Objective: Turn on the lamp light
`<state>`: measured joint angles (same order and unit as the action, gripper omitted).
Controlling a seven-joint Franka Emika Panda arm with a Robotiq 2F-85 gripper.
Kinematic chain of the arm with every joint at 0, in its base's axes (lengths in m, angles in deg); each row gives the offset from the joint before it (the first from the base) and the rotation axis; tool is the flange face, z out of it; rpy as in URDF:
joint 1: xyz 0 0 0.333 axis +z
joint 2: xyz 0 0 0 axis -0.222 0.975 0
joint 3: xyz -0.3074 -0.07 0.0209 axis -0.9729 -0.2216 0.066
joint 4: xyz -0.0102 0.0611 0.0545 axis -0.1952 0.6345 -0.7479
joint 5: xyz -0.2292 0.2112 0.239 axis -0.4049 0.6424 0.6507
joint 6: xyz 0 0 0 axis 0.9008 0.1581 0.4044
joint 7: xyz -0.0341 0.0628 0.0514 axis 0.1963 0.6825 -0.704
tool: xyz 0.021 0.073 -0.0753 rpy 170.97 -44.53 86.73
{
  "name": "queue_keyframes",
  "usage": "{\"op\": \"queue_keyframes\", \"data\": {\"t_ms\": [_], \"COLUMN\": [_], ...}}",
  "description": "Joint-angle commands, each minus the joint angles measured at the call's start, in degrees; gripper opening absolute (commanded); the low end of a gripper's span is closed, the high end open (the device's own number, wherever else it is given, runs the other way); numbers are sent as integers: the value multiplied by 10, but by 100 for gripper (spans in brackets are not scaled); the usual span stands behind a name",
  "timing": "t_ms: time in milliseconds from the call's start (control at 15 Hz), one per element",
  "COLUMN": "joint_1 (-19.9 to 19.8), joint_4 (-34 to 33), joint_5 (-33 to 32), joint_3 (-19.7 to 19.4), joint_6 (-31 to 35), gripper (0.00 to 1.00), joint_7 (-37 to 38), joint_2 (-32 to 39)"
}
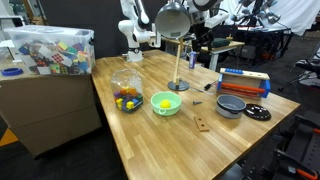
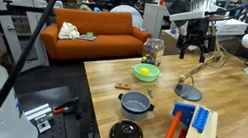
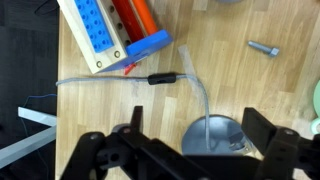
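Wrist view, claw [image 3: 193, 118] spread wide, empty, hanging over the lamp [image 3: 212, 135].

You're holding the gripper [image 3: 198, 152], jaws spread wide, over the lamp [image 3: 210, 133]; its cord [image 3: 165, 77] is trailing toward the table edge, just beside the blue-and-orange box [image 3: 110, 30].

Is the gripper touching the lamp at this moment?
Cannot tell. In both exterior views the gripper hangs near the lamp, but neither shows contact or a gap plainly; the wrist view doesn't either.
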<state>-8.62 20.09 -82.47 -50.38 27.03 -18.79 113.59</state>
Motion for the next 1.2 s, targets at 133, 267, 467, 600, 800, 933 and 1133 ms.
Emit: {"op": "queue_keyframes", "data": {"t_ms": [133, 267, 467, 600, 800, 933, 1133], "joint_1": [0, -1, -3, -2, -7, -13, -20], "joint_4": [-1, -3, -5, -6, -12, -12, -14], "joint_5": [0, 2, 2, -1, 5, 12, 16], "joint_3": [0, 0, -2, -8, -19, -24, -33], "joint_6": [-2, -4, -2, 8, 13, 20, 26], "gripper": [100, 100, 99, 74, 57, 44, 23], "joint_7": [0, 2, 3, 23, 53, 63, 87], "joint_2": [0, 1, 5, 7, 13, 18, 33]}}
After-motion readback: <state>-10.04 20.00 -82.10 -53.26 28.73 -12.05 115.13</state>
